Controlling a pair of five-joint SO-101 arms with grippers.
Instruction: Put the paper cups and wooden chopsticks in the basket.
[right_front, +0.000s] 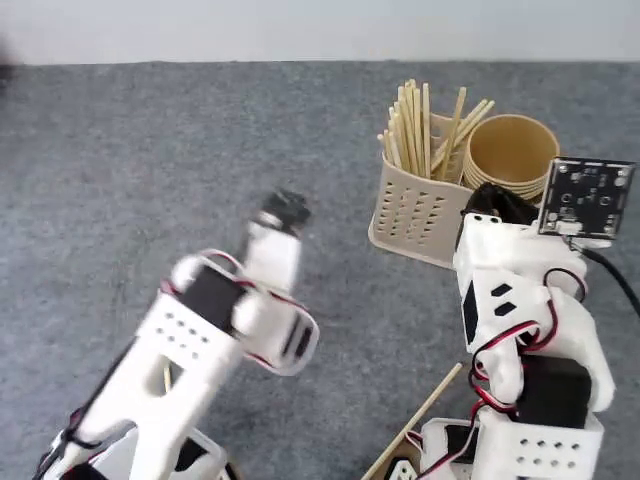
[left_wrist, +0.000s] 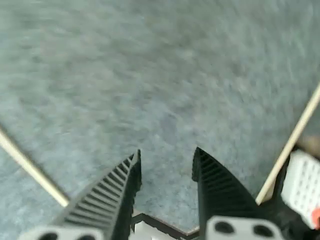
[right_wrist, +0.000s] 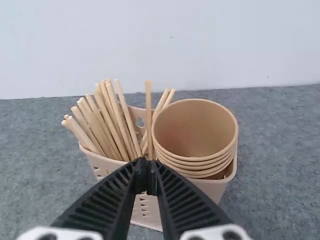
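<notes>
Pale wooden chopsticks (right_front: 415, 125) are standing bunched in the cream slotted basket (right_front: 415, 215) at the upper right of the high view. A stack of tan paper cups (right_front: 512, 150) is sitting in the basket's other half. The right fingers (right_wrist: 120, 195) are closed on nothing, with the basket right behind them. The left fingers (left_wrist: 122, 185) are hanging narrowly parted over the grey bench (left_wrist: 165, 75), holding nothing. A loose chopstick (right_front: 415, 425) is lying slanted at the high view's lower edge, beside the right arm (right_front: 520, 300).
</notes>
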